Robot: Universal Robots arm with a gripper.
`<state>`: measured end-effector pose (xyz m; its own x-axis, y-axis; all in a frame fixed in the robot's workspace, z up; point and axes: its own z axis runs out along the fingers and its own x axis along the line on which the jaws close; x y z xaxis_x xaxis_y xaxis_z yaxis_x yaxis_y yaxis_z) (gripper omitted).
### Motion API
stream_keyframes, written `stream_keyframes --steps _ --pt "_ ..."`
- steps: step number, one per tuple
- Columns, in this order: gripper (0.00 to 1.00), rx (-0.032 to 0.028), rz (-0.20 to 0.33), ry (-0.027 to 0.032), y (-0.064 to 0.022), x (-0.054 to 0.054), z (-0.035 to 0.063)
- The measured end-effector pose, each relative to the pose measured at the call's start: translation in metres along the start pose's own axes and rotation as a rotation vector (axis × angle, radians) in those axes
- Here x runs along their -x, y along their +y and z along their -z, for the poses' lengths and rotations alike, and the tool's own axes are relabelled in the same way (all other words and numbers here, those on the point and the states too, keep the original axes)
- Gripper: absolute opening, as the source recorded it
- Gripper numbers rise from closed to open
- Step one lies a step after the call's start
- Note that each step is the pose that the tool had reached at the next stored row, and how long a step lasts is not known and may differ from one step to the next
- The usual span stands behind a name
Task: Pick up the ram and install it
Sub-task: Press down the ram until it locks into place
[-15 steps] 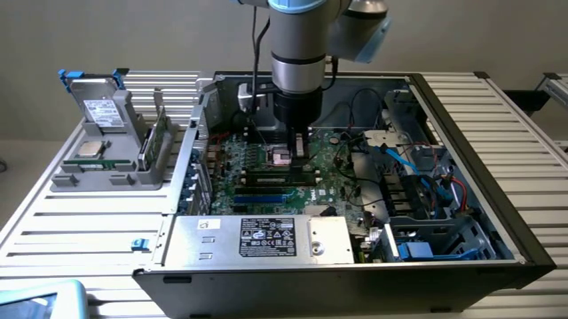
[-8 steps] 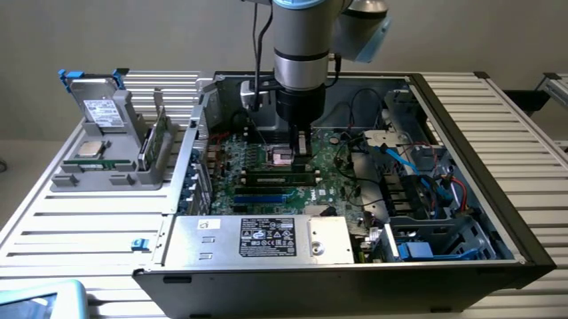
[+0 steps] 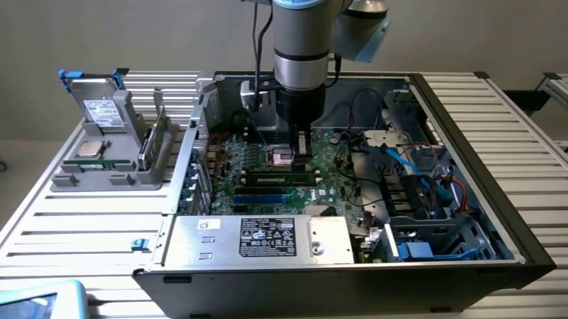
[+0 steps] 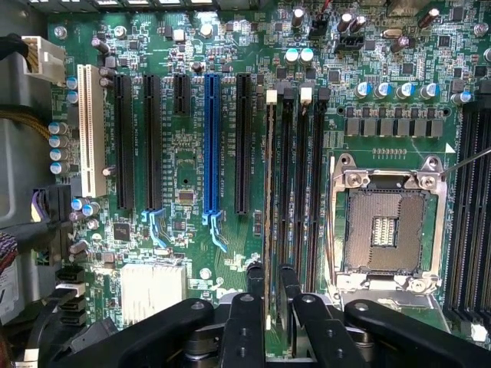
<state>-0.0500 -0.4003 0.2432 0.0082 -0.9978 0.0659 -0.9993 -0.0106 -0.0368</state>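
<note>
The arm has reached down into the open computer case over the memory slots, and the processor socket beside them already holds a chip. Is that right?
Not quite. The wrist view shows the processor socket empty, with its contact bed bare. The rest stands: the gripper is down inside the open case, over the memory slots.

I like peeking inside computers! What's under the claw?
Long black memory slots on the green motherboard, and the thin ram edge-on along one. The claw hides one end of each.
</note>
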Motion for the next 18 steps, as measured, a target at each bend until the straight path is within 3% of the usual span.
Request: stream_keyframes --steps 2,8,14,18 --pt "0.11 0.0001 0.000 0.0000 0.0000 0.000 0.0000" --pt "0.11 0.0000 0.000 0.0000 -0.0074 0.000 -0.0026" --pt "0.11 -0.0001 0.000 -0.0001 -0.0082 0.000 -0.0103" --pt "0.11 0.0000 0.000 0.0001 -0.0085 0.000 -0.0106"
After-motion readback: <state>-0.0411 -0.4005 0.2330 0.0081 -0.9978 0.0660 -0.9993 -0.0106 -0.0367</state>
